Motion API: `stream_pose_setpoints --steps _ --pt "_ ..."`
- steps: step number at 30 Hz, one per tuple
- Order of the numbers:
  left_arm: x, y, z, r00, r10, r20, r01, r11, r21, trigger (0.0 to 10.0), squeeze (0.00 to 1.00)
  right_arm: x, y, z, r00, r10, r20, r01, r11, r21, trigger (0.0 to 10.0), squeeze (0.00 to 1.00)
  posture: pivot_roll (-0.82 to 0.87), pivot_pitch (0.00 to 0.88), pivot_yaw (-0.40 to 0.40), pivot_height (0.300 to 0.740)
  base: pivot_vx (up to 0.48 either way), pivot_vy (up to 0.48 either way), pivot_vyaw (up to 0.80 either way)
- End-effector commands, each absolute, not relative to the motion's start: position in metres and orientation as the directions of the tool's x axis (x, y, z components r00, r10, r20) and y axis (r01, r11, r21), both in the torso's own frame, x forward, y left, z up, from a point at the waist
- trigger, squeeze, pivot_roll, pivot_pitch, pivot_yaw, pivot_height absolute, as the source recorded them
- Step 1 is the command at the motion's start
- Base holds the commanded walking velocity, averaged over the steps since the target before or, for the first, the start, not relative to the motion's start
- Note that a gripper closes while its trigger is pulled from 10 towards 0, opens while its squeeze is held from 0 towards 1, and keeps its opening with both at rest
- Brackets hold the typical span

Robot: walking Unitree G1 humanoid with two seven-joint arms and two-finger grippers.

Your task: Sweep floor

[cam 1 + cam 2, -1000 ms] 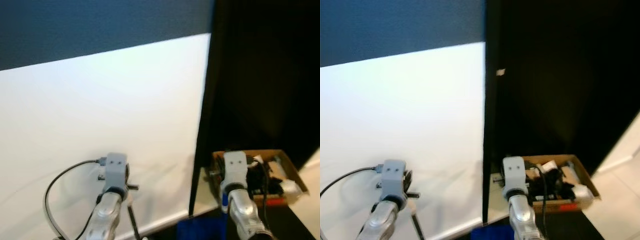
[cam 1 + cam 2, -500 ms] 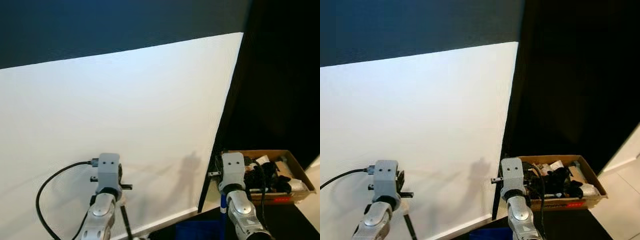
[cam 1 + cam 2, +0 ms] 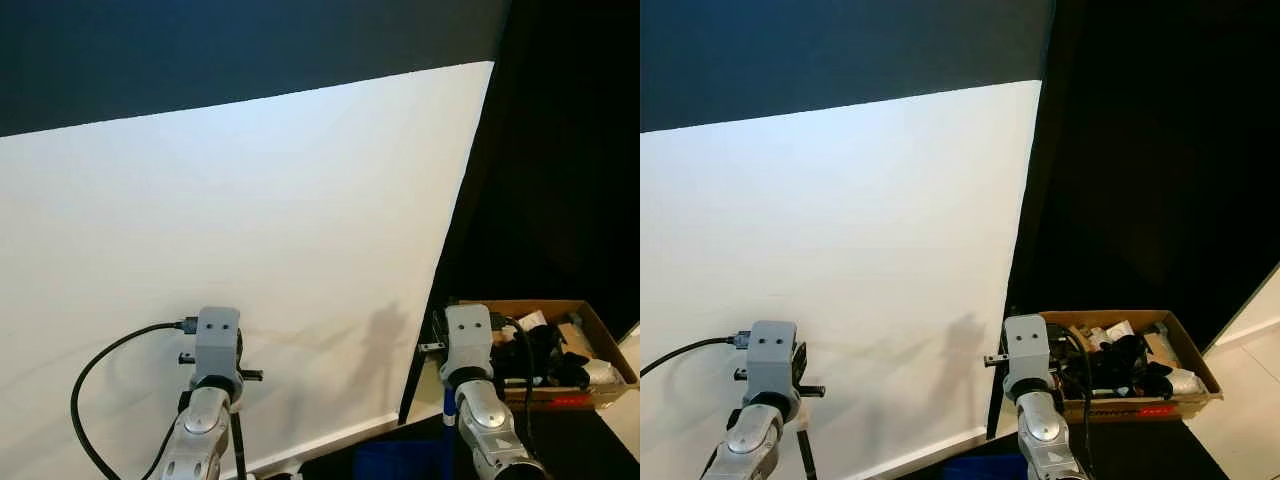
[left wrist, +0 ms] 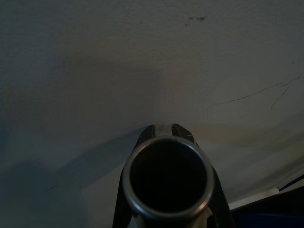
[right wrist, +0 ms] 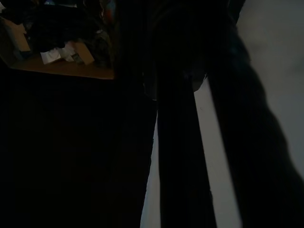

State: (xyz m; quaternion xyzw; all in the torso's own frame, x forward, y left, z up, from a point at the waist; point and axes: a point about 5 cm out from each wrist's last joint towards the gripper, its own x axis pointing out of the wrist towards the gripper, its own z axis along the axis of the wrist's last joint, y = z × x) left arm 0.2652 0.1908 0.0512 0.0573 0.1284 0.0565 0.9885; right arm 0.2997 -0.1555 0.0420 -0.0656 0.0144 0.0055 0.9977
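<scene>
In the left wrist view my left gripper (image 4: 164,129) is shut on a grey metal broom pole (image 4: 167,178), seen end-on as a hollow tube. In the eye views a thin black rod (image 3: 238,450) runs down below the left wrist (image 3: 217,345). A blue handle (image 3: 447,410) shows beside the right wrist (image 3: 468,345), and a blue dustpan-like shape (image 3: 390,465) lies at the bottom edge. My right gripper (image 5: 204,142) is in deep shade, with long dark bars across a pale surface.
A large white panel (image 3: 250,250) stands close in front, with its right edge beside a black area (image 3: 560,150). An open cardboard box (image 3: 1185,345) of dark clutter sits on the floor at the right. Pale floor (image 3: 1250,400) shows at far right.
The whole picture shifted as the camera turned left, so the panel's edge and the box now sit further right. The black rod below the left wrist hangs more upright.
</scene>
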Motion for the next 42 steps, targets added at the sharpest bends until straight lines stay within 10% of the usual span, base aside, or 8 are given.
stream_pose_setpoints --steps 1,42 --pt "0.262 0.205 0.052 0.954 0.164 -0.252 -0.122 0.977 0.172 10.0 0.00 0.304 -0.168 0.050 1.000 -0.029 0.009 0.030 0.989 -0.142 10.0 0.00 0.07 0.033 0.047 0.740 0.000 0.000 0.00" --pt "0.264 0.214 0.060 0.961 0.157 -0.227 -0.115 0.976 0.186 10.0 0.00 0.306 -0.171 0.053 0.999 -0.037 0.027 0.040 0.991 -0.129 10.0 0.00 0.08 0.036 0.062 0.740 -0.173 0.000 0.00"
